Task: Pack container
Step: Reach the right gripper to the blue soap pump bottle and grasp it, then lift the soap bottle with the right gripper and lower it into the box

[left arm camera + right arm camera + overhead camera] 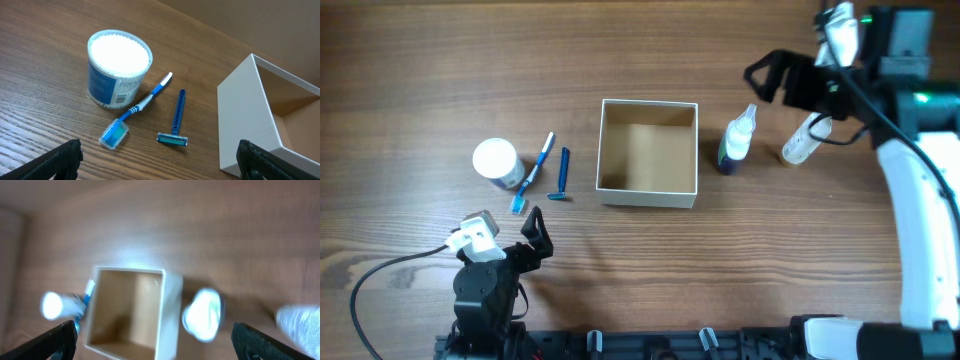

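Five items wait outside the container [648, 197], which sits empty mid-table (nothing packed yet). The left gripper [535, 235], fingers spread, faces the jar [496, 160], toothbrush [533, 172] and razor [561, 175]. The right gripper [770, 75], likewise spread, hangs beside the dark bottle [735, 145] and clear bottle [805, 140], so each arm likely serves its own side.

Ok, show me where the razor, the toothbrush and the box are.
razor [178, 114]: left wrist view, middle of blue handle.
toothbrush [143, 103]: left wrist view, middle of handle.
container [647, 198]: overhead view, near white wall.
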